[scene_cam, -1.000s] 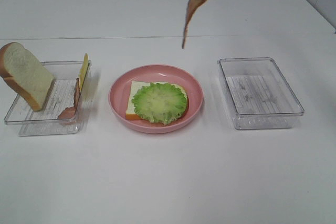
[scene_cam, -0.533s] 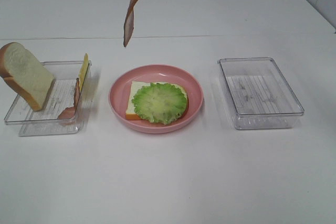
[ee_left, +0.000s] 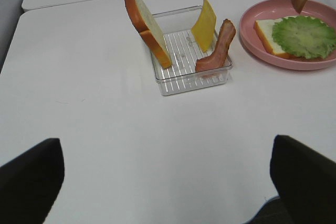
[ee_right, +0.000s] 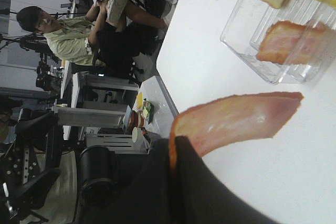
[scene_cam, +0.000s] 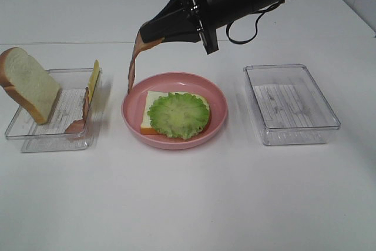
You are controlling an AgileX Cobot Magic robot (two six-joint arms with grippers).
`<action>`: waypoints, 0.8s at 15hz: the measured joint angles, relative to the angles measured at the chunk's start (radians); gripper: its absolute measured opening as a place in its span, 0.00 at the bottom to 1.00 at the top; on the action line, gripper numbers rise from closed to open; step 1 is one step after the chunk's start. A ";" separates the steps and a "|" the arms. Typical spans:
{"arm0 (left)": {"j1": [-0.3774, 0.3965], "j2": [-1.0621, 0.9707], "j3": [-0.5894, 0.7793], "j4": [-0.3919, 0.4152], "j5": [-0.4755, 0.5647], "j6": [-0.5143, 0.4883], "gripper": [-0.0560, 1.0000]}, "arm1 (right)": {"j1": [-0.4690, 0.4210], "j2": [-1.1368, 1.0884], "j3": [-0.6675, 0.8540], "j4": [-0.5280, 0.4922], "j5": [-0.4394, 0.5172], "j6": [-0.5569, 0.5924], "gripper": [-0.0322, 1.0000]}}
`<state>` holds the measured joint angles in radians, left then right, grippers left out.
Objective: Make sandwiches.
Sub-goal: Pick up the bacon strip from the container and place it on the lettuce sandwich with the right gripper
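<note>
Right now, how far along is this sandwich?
Done: one bread slice topped with lettuce lies on the pink plate. In hand: the right tool grips a bacon strip, dangling near the plate's left rim, not yet laid down. Left: the cheese slice, a second bacon strip and the top bread slice wait in the clear tray on the left.

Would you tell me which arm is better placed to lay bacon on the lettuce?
Right: the right gripper holds a bacon strip beside the plate; the left gripper is open and empty.
</note>
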<state>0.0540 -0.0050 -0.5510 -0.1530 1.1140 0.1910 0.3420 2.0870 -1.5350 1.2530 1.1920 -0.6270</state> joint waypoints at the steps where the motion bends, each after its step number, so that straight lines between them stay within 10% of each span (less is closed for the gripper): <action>1: 0.000 0.000 0.000 0.000 0.000 0.000 0.99 | 0.000 0.013 -0.011 0.000 0.000 -0.002 0.05; 12: 0.000 0.000 0.000 0.000 0.000 0.000 0.99 | 0.000 0.267 -0.173 0.042 0.019 -0.006 0.05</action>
<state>0.0540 -0.0050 -0.5510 -0.1530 1.1140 0.1910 0.3420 2.3540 -1.7080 1.2950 1.2110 -0.6330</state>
